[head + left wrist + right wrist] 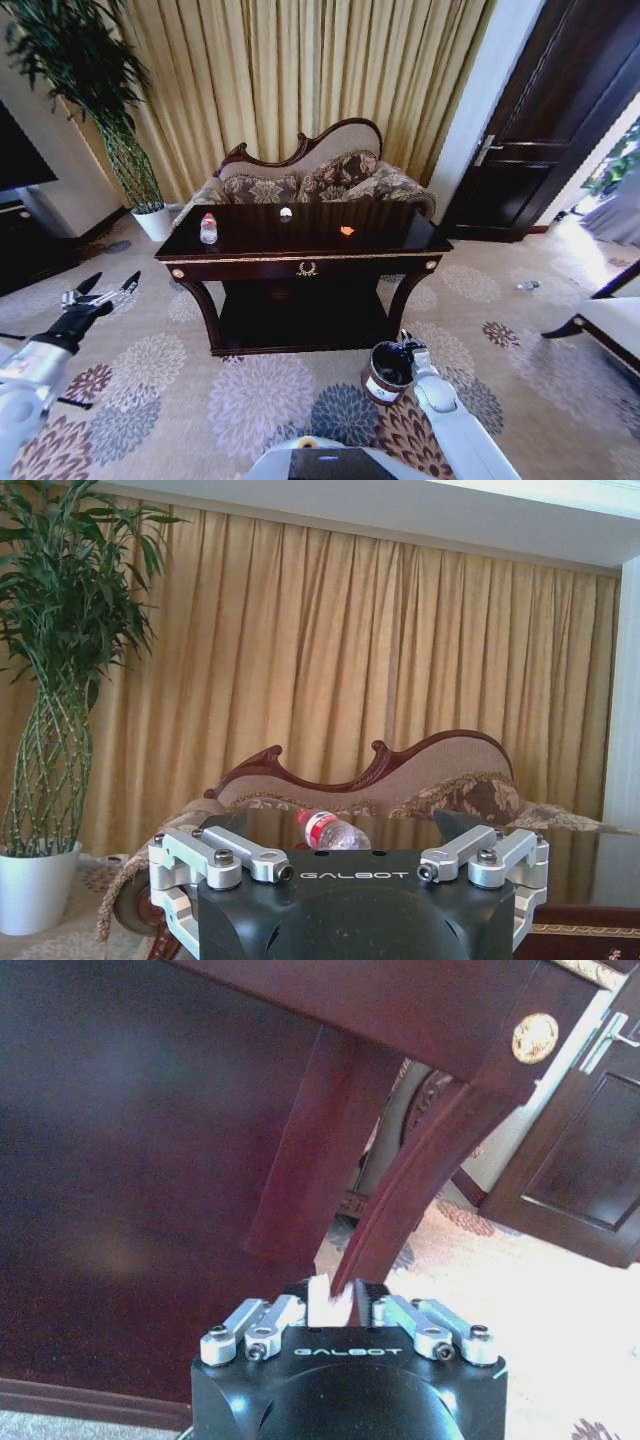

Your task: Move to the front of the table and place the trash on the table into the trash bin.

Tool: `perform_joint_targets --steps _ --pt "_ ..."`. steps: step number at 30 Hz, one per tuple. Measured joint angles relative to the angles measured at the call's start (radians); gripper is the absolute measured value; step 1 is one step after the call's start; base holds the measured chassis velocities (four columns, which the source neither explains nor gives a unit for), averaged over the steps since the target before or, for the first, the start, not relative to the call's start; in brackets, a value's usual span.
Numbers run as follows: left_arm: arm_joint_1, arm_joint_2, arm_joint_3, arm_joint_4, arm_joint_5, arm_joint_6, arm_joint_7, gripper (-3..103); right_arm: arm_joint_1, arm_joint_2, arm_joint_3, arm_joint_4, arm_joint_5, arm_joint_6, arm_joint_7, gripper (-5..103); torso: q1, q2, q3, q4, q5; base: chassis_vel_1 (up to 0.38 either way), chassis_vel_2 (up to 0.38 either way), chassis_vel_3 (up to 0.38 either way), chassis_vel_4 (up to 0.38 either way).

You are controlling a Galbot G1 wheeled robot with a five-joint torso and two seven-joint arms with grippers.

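Observation:
The dark table with gold trim stands straight ahead. On its top are the trash pieces: a clear bottle with a red cap at the left, a white scrap near the back and an orange scrap right of centre. The left wrist view looks at the bottle from table height. My left gripper hangs open and holds nothing, left of the table. The small dark trash bin sits low before the table's right leg. My right gripper is at its rim, fingers opening around a white piece.
A carved-back sofa stands behind the table against gold curtains. A plant in a white pot is at the back left, with a dark door at the right. A white seat juts in at the right. Patterned carpet lies between me and the table.

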Motion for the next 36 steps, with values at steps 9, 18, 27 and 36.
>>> perform_joint_targets --steps 9,18,27,36 --pt "-0.002 0.003 0.000 -0.005 -0.003 -0.001 -0.002 100 -0.008 -0.002 -0.004 0.036 0.007 0.000 0.026 56 0.000 0.000 0.000 -0.0001 0.0000 0.000 0.000 0.000 0.000" --pt "0.001 -0.001 -0.005 -0.013 -0.008 -0.002 -0.003 100 -0.036 -0.041 -0.013 0.250 0.116 -0.033 0.057 94 0.000 0.000 0.000 -0.0001 0.0000 0.000 0.000 0.000 0.000" --pt "0.004 -0.005 -0.009 -0.029 -0.017 -0.002 -0.002 100 -0.047 -0.090 -0.045 0.525 0.307 -0.130 0.134 100 0.000 0.000 0.000 -0.0002 -0.0001 0.000 0.000 0.000 0.000" --pt "0.024 -0.008 -0.038 -0.047 -0.045 -0.002 -0.003 100 -0.016 -0.121 -0.058 0.752 0.556 -0.222 0.233 100 0.000 0.000 0.000 0.0000 -0.0001 0.000 0.000 0.000 0.000"
